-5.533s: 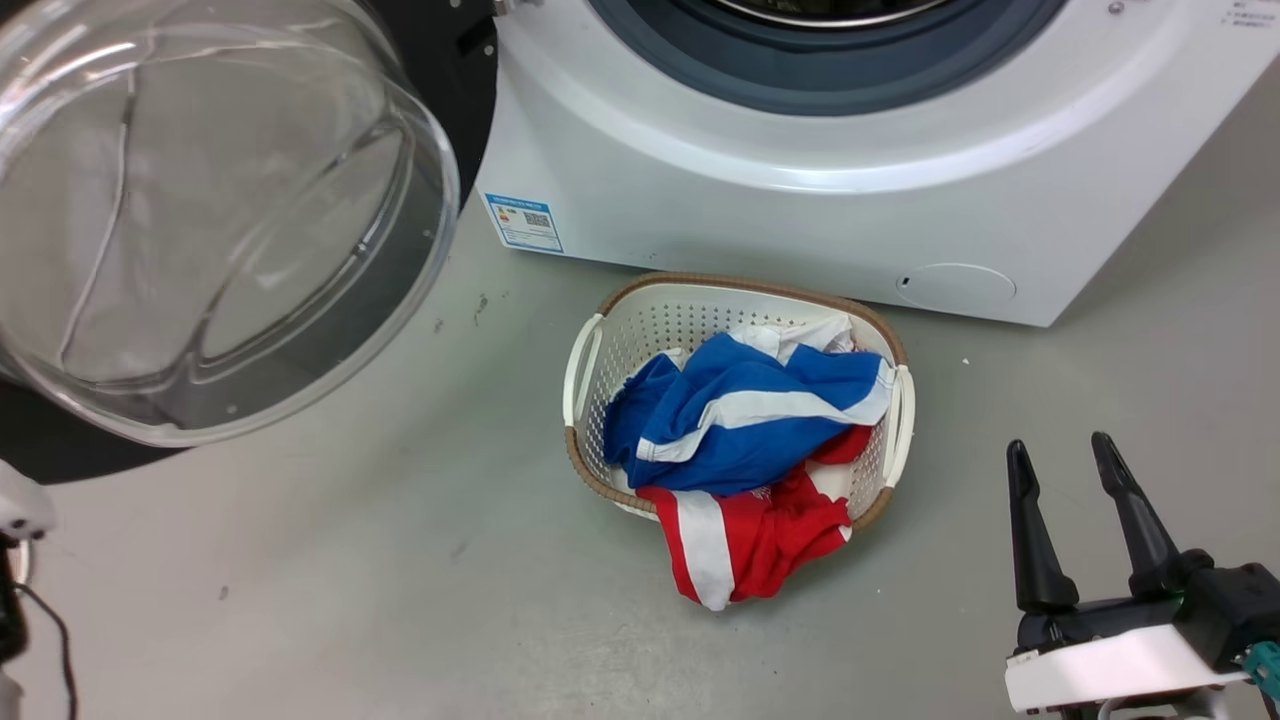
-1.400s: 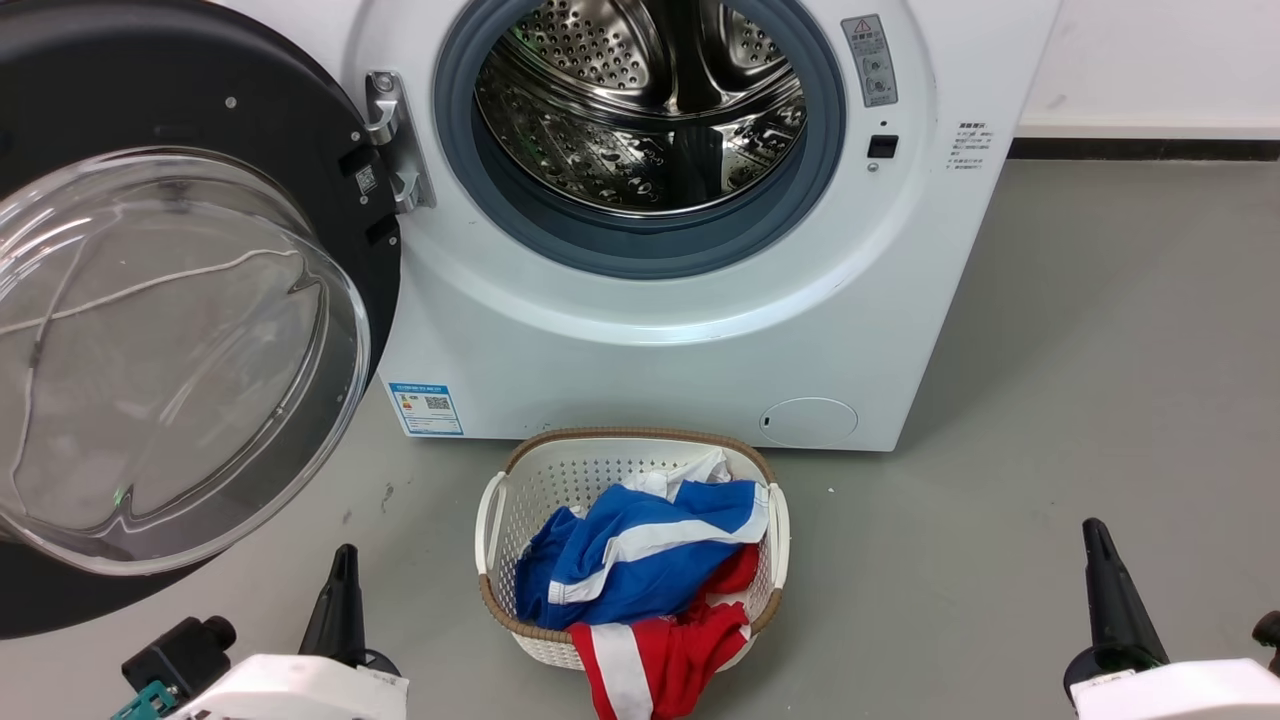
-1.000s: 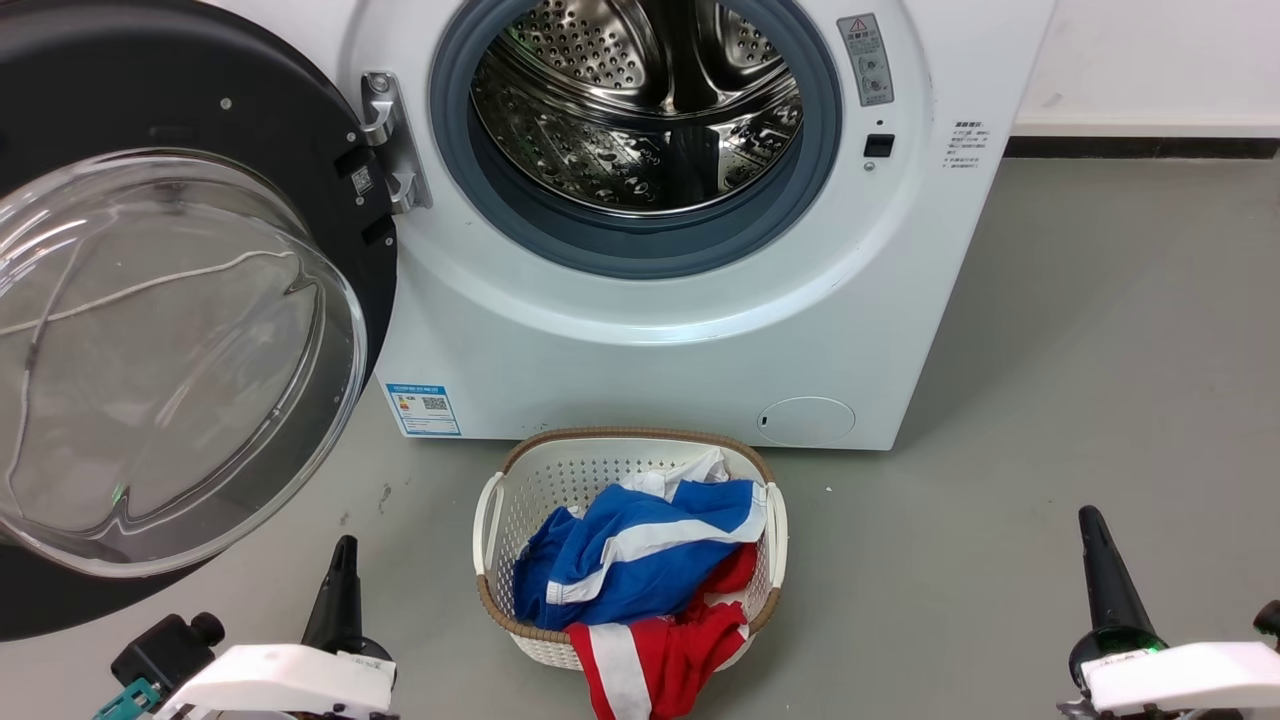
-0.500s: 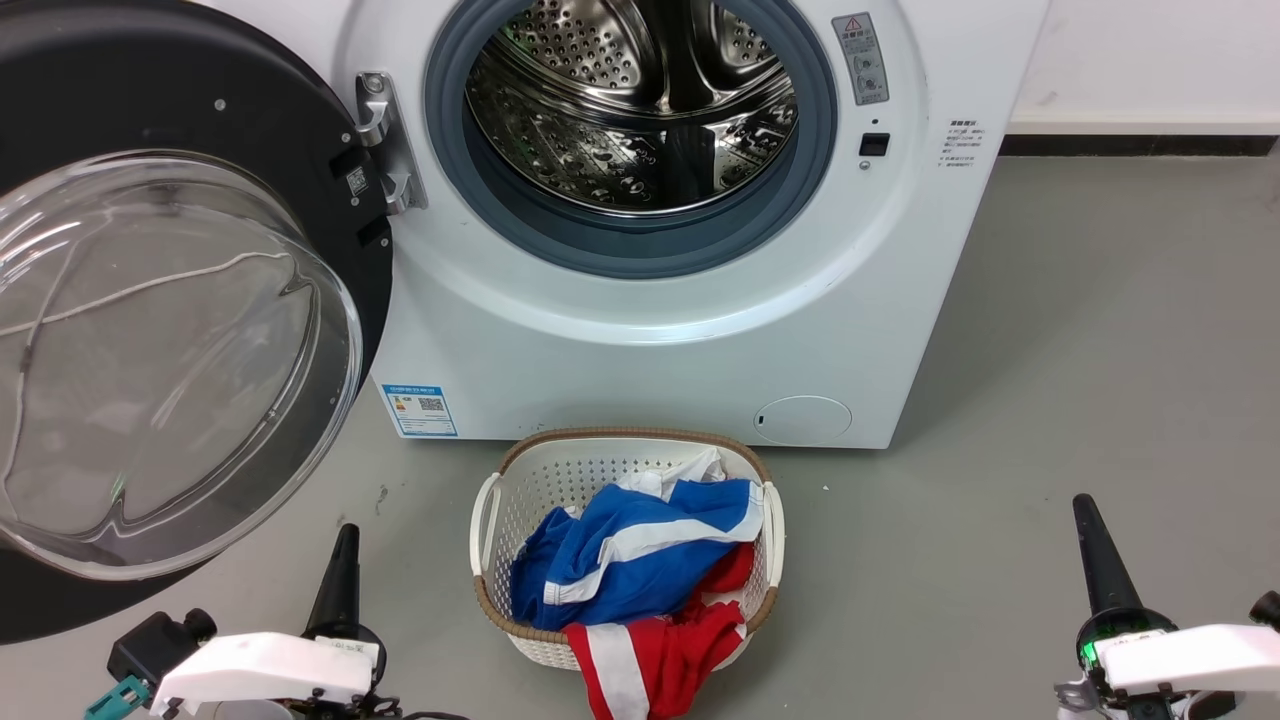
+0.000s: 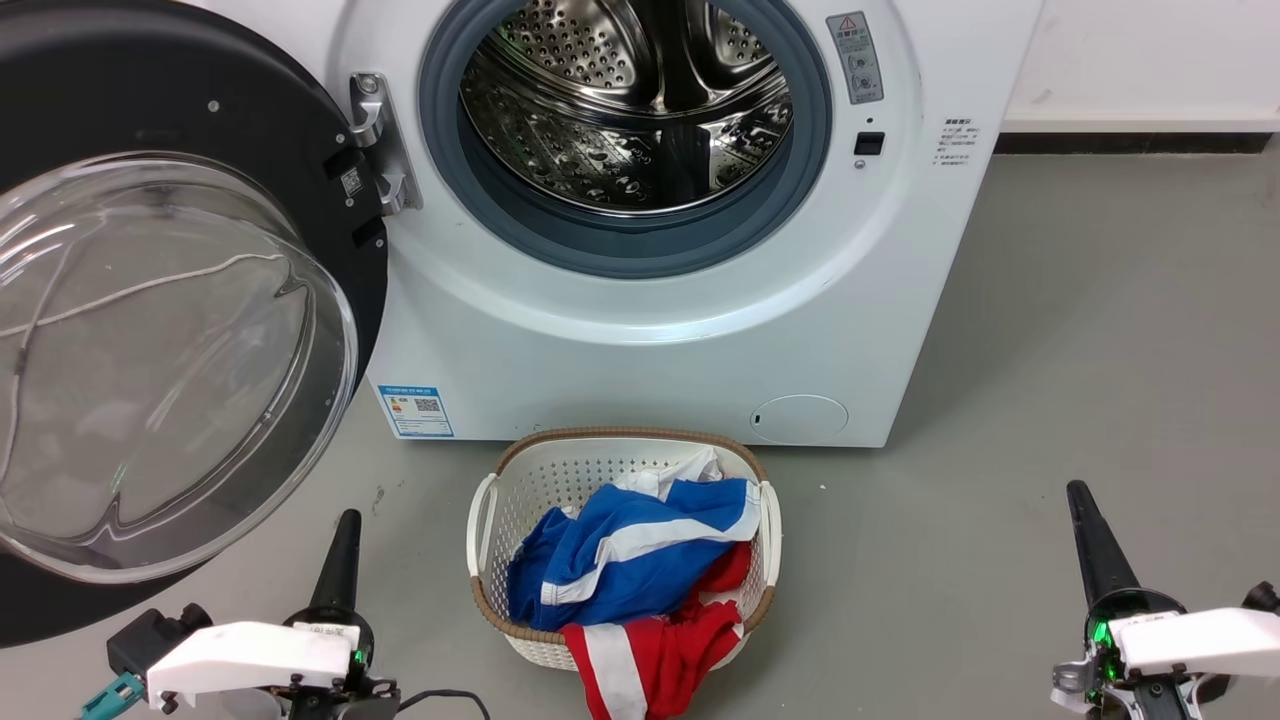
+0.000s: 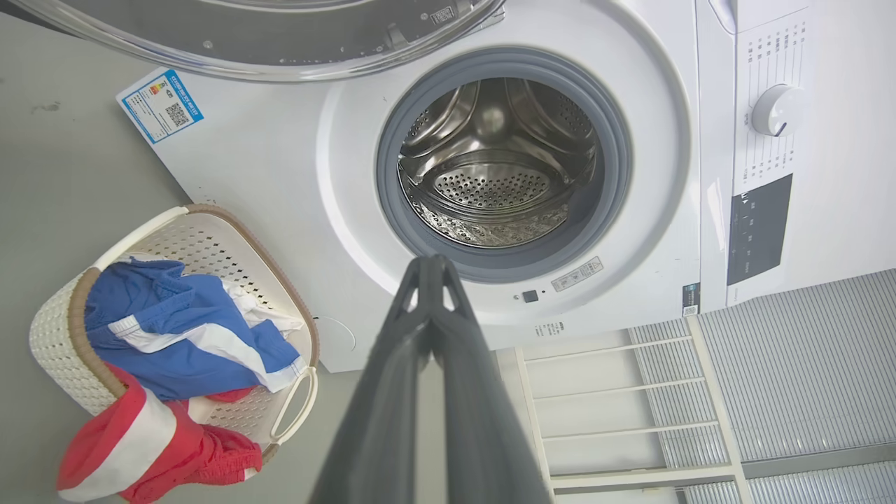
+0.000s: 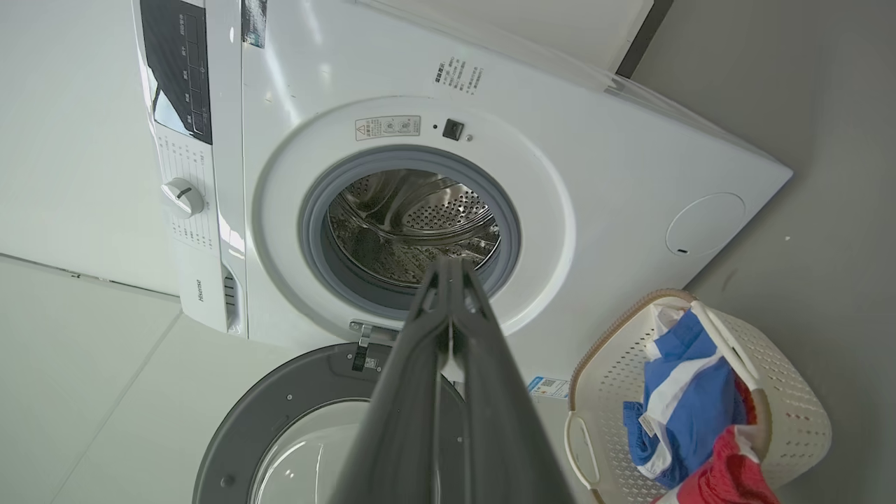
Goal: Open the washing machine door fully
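Dark left claw (image 6: 430, 266): fingers pressed together, empty, low at left above the floor (image 5: 1050, 350).
Dark right claw (image 7: 449, 266): pressed together, empty, low at right.
Basket (image 5: 620, 434): on the floor between the claws, blue and red clothes (image 5: 640, 570) inside.
Machine (image 5: 650, 340): just behind the basket, drum (image 5: 640, 110) exposed.
Door (image 5: 200, 90): swung wide to the machine's left on its hinge, glass bulging outward.

A smooth grey floor (image 5: 1100, 320) meets a white wall (image 5: 1150, 50) along a dark skirting strip (image 5: 1130, 143), all evenly lit.
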